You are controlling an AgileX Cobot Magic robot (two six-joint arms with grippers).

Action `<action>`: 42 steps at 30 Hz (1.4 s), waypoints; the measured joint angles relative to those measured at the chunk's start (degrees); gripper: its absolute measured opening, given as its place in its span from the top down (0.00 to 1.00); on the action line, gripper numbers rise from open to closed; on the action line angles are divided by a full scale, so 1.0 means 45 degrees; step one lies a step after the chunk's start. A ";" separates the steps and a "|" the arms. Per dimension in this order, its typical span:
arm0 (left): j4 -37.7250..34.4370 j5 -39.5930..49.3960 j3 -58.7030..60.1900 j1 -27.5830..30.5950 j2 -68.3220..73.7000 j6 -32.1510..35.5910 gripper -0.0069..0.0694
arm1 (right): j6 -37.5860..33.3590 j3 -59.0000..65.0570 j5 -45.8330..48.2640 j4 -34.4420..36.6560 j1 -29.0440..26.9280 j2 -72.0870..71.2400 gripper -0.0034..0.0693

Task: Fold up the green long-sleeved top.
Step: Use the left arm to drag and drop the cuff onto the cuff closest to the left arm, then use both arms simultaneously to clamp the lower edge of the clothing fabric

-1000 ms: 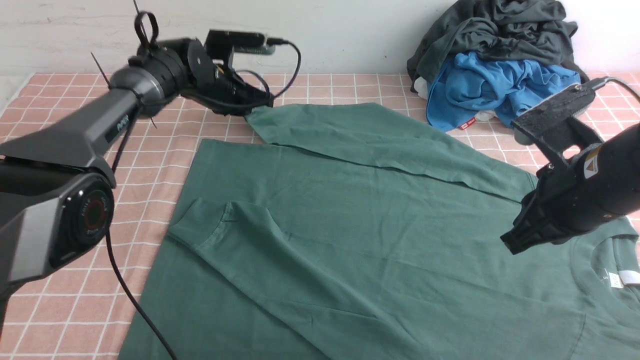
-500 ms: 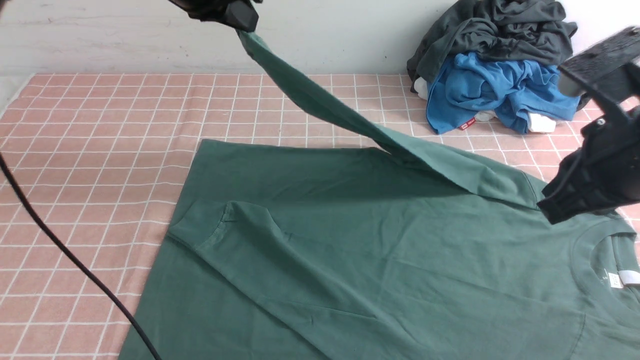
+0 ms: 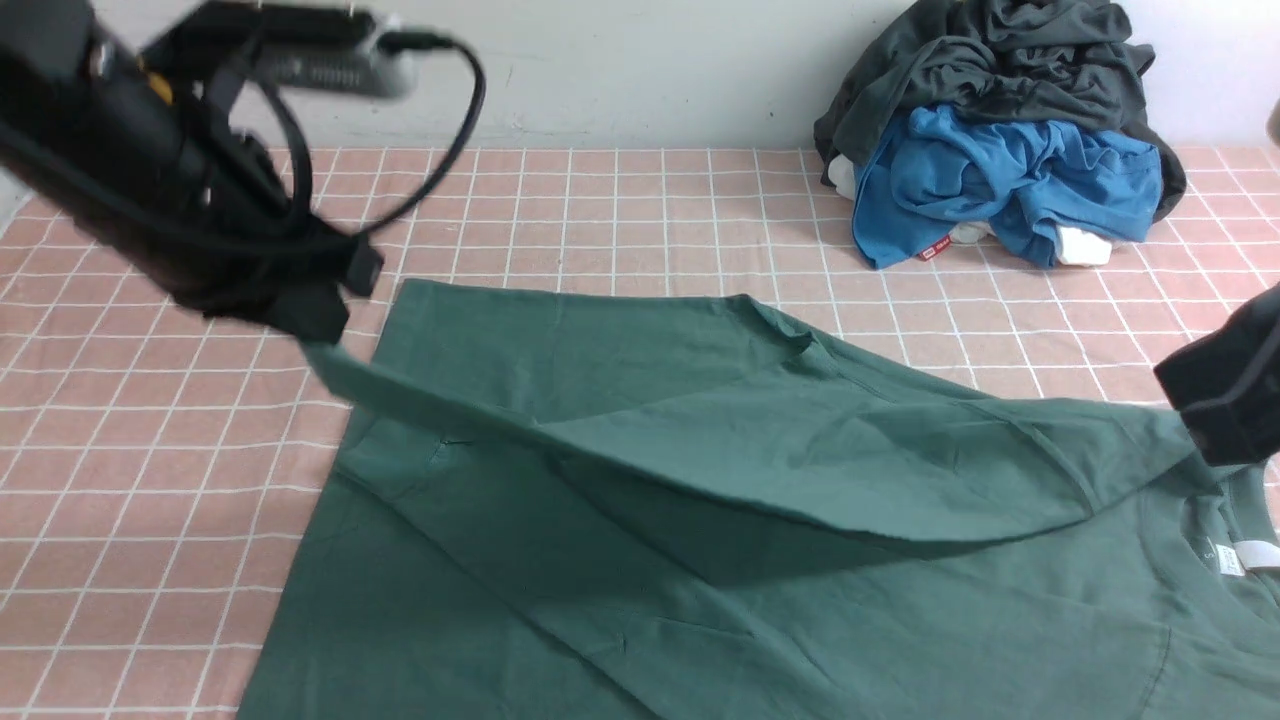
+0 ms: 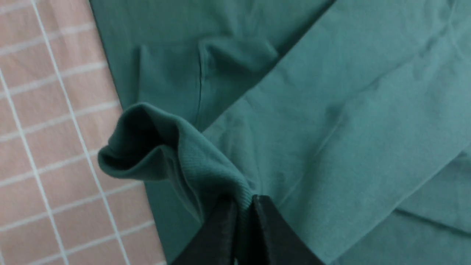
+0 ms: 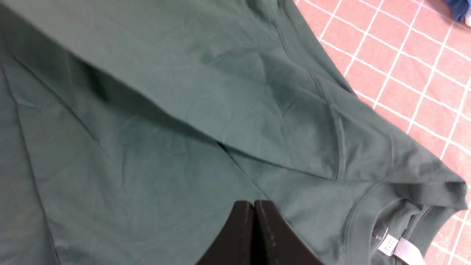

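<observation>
1. We see the large dark green cotton long-sleeved top (image 3: 640,620) spread on the pink checked tablecloth (image 3: 600,200). It fills the near middle and near right of the scene, with its round collar (image 3: 1180,560) at the near right.
2. Our left gripper (image 3: 320,328) hangs over the top's left edge. Its black jaws are pinched narrow on the ribbed cuff (image 4: 206,165) of one long sleeve (image 3: 800,450).
3. That sleeve is lifted off the body of the top. It runs from the held cuff on the left across to the shoulder on the right and casts a dark shadow on the cloth below.
4. A second cuff (image 3: 395,455) lies flat on the body near the left edge, just under the raised sleeve.
5. Our right gripper (image 5: 254,211) hovers at the right edge, near the collar. Its jaws are pressed together on themselves and grip nothing.
6. A small white neck tag (image 3: 1258,555) shows inside the collar.
7. At the far right, a crumpled bright blue garment (image 3: 1000,180) lies under a dark charcoal-grey garment (image 3: 1000,60). Both are piled against the pale wall (image 3: 650,70), well apart from the top.
</observation>
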 joint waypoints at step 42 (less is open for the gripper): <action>0.2729 0.1873 0.6320 -0.4912 -0.2896 0.2794 0.23 | 0.0034 0.4092 0.1919 0.1546 0.4187 -0.2018 0.97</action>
